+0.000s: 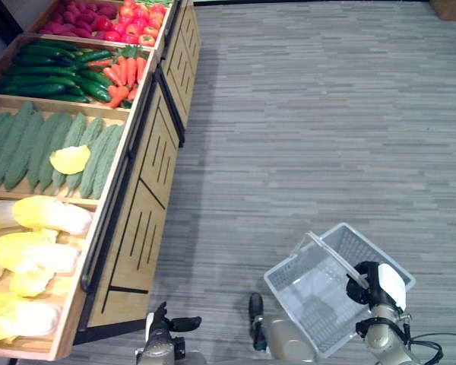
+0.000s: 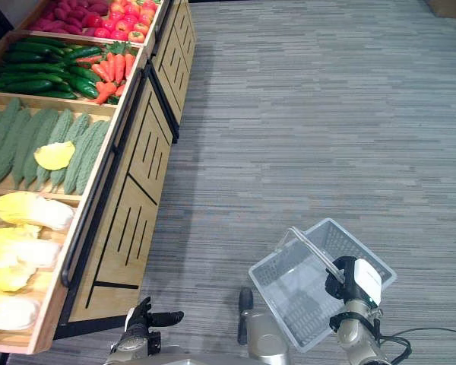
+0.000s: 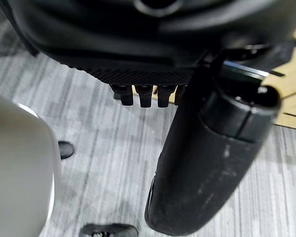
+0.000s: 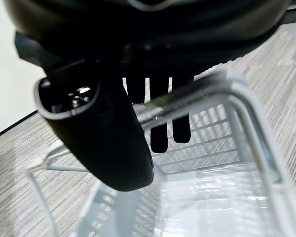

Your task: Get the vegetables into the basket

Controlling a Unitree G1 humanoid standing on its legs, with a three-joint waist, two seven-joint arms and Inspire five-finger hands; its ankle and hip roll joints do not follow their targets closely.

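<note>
Silver-grey arms, dark hands [image 1: 161, 328] — back of right hand [image 1: 391, 285] white-covered.

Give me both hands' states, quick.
Left hand: open, holding nothing.
Right hand: shut on the basket handle.

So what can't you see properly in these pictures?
- The grey plastic mesh basket: the right robot hand covers part of its handle in the eye views.
- The pale yellow cabbages: cut off by the left edge in the eye views.
- The red round vegetables: cut off by the top edge.
- The left robot hand: cut off by the bottom edge.
</note>
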